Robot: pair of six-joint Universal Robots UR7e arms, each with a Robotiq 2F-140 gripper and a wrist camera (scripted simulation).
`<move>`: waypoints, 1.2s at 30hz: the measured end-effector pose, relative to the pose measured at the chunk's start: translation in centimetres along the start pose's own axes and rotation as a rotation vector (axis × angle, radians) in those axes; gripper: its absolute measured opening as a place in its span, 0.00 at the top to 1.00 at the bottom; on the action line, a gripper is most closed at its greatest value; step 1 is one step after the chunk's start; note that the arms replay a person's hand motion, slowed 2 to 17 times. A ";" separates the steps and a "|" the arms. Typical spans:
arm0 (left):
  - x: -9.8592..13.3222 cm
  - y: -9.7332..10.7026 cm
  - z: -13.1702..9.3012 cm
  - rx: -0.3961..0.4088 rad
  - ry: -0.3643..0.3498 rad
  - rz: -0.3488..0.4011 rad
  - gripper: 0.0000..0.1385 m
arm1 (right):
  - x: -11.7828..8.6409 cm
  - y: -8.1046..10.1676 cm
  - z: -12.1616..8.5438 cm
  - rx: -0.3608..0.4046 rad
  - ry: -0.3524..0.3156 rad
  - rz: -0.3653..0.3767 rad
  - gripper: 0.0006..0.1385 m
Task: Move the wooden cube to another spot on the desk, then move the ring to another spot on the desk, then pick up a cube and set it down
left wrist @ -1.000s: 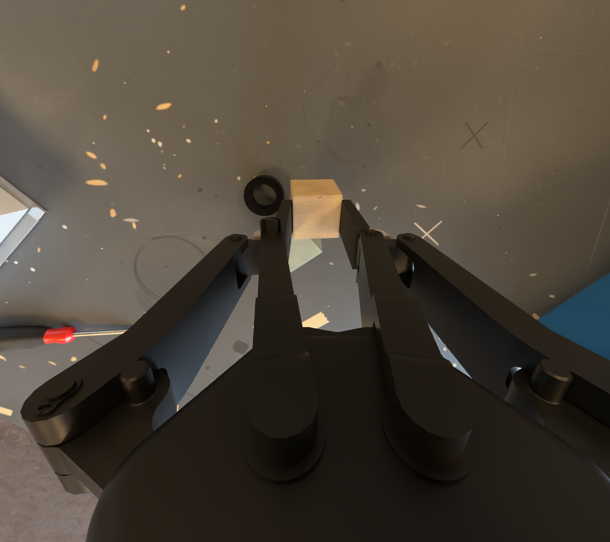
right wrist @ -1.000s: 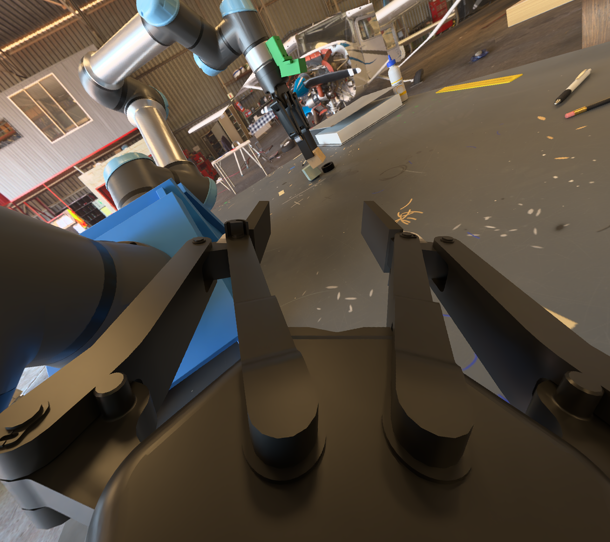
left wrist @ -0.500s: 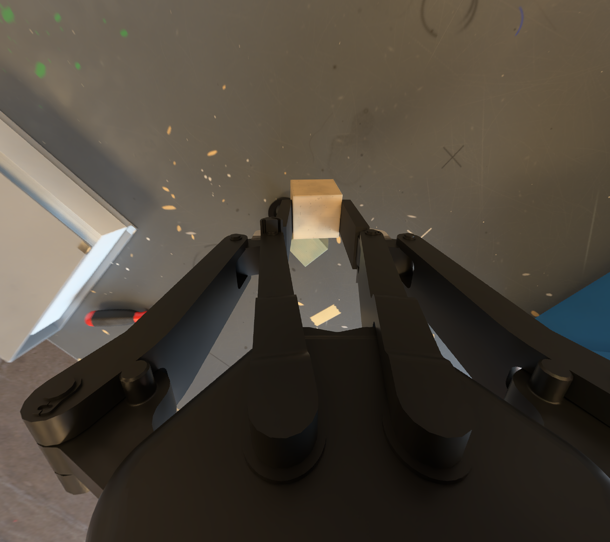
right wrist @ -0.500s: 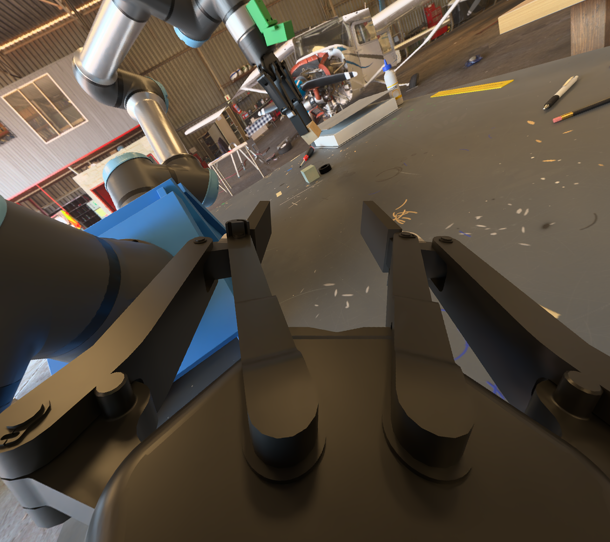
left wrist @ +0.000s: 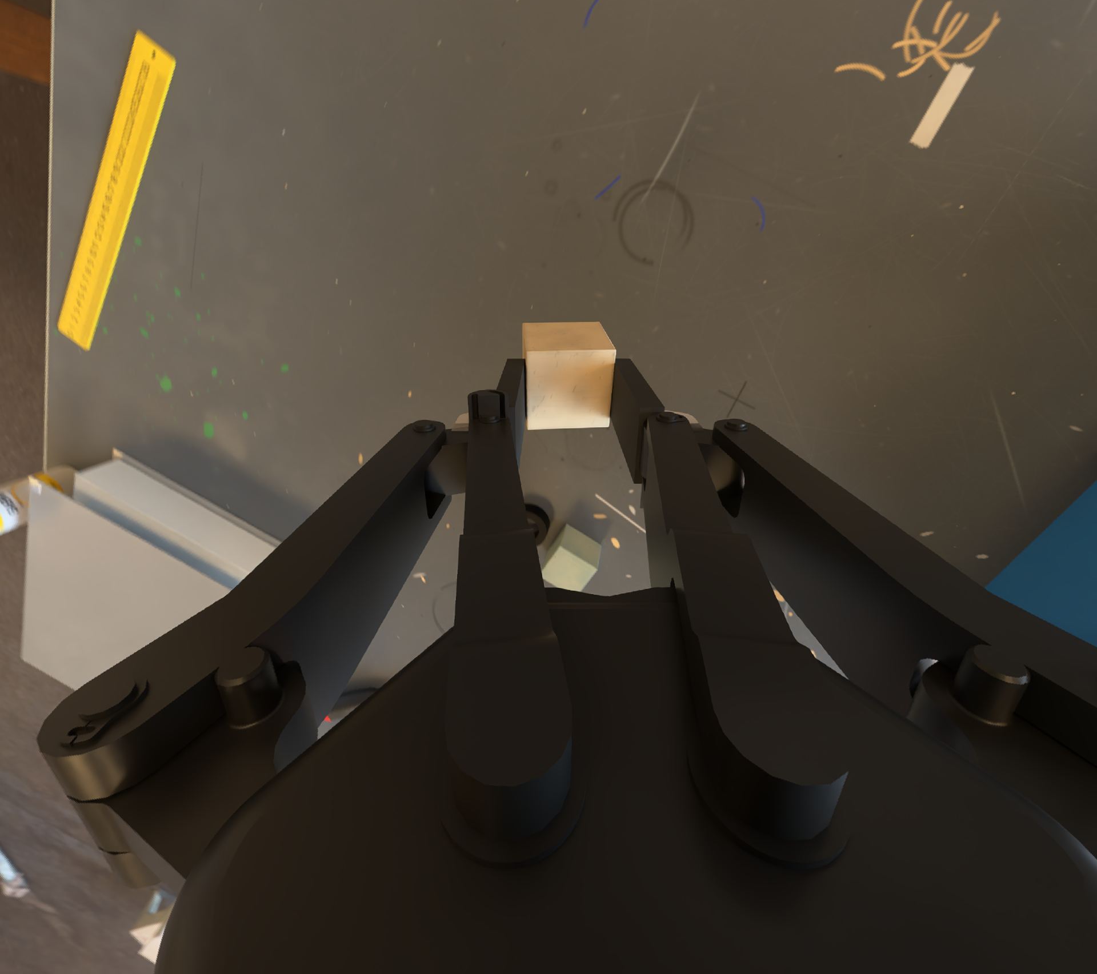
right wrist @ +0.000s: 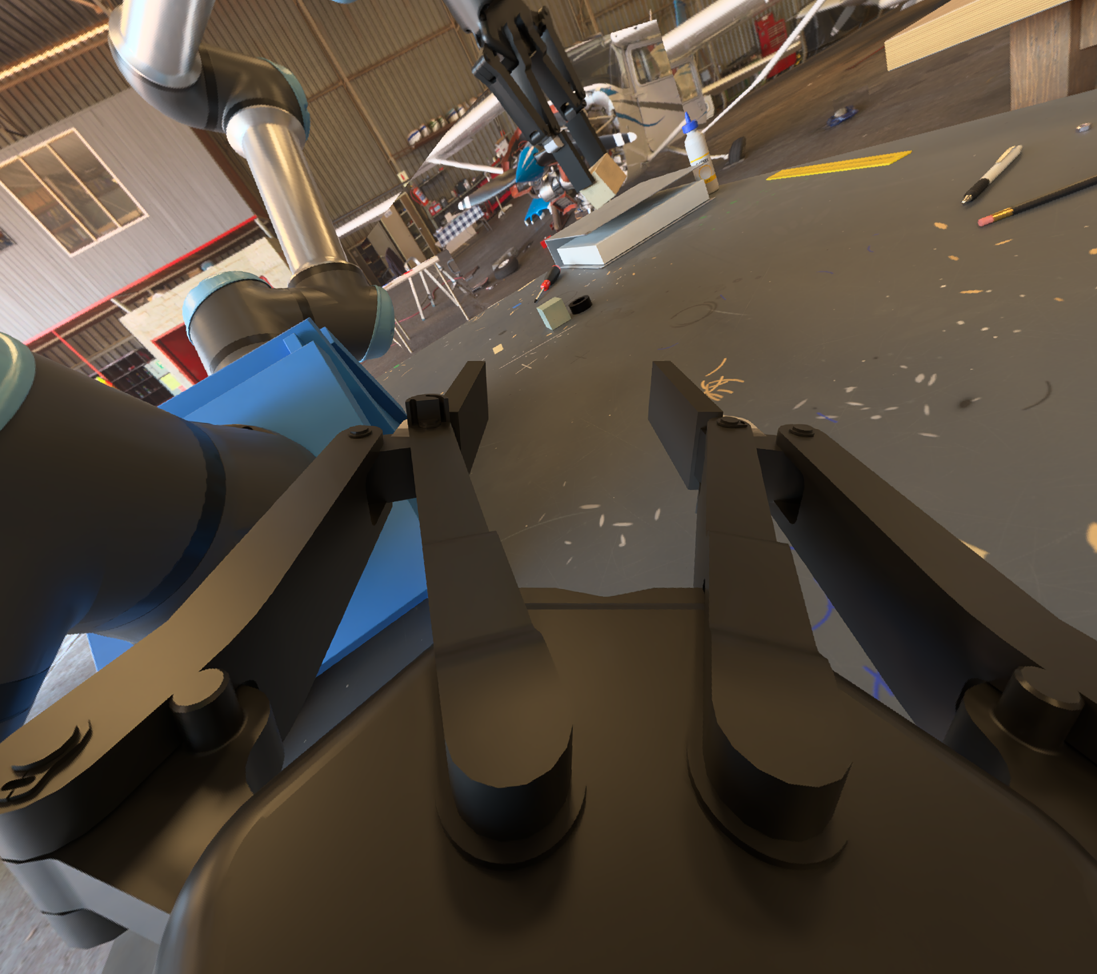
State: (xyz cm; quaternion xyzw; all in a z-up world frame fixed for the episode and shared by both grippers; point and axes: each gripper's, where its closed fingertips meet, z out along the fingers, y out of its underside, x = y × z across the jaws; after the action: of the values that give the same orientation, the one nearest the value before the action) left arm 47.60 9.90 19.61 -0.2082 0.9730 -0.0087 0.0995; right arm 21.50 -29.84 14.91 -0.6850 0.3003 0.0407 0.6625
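Note:
My left gripper (left wrist: 568,393) is shut on the pale wooden cube (left wrist: 568,374) and holds it high above the grey desk (left wrist: 415,174). In the right wrist view the wooden cube (right wrist: 606,178) hangs in the left gripper (right wrist: 593,174) well above the desk. A pale green cube (left wrist: 571,557) and the black ring (left wrist: 537,517) lie on the desk below, seen between my left fingers. They also show side by side in the right wrist view: the green cube (right wrist: 553,313) and the ring (right wrist: 580,304). My right gripper (right wrist: 567,411) is open and empty, low over the desk.
A yellow ruler (left wrist: 116,189) lies near the desk's left edge. A flat white box (left wrist: 119,560) sits at the left, with a glue bottle (right wrist: 699,156) behind it. A red-handled screwdriver (right wrist: 546,282), a marker (right wrist: 991,173) and a pencil (right wrist: 1039,200) lie on the desk. A blue base (right wrist: 285,411) stands at left.
My left gripper has risen steadily with the wooden cube and moved away from the green cube and ring, which now lie far below. The right gripper has stayed open, barely moving.

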 end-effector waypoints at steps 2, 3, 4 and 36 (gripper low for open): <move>0.6 -1.9 0.4 -0.006 0.002 0.051 0.72 | -0.1 0.1 -0.2 0.002 0.004 0.000 0.48; 0.9 -2.9 0.6 -0.009 0.004 0.077 0.72 | -0.1 0.1 -0.3 0.003 0.006 0.000 0.48; 1.2 -3.8 0.9 -0.014 0.008 0.103 0.72 | -0.1 0.1 -0.4 0.004 0.008 0.001 0.48; 7.8 -15.9 12.7 -0.084 0.166 0.428 0.72 | 0.4 0.8 -4.6 0.033 0.118 0.037 0.48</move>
State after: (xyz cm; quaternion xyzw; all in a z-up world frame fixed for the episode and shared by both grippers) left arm 49.54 -7.49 6.58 0.0005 0.9993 0.0360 0.0098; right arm 19.86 -34.27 14.54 -0.6696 0.3520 0.0076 0.6540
